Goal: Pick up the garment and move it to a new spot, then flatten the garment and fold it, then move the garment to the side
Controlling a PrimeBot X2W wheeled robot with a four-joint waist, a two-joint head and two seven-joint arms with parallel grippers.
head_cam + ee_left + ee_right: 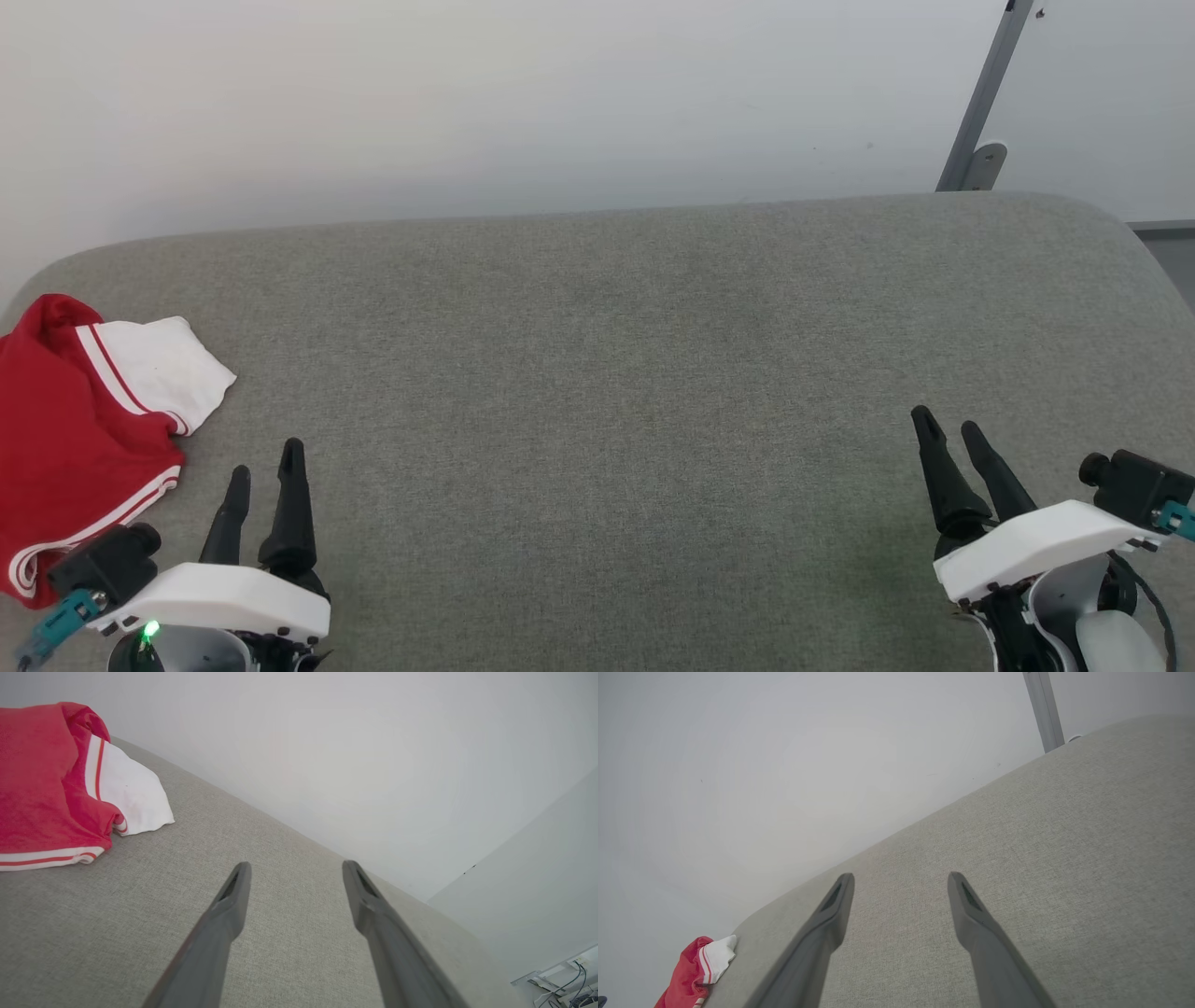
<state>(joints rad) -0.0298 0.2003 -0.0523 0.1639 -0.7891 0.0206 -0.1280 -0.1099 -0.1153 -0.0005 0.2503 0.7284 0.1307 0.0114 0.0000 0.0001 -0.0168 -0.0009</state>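
We see the garment, a red shirt with a white sleeve, bunched at the left edge of a grey padded surface. Our left gripper waits just right of it, fingers spread wide, holding nothing. Our right gripper, well apart on the right, is equally wide and empty. We judge pickup comes first: the left gripper should pinch a thick red fold rather than the loose sleeve.
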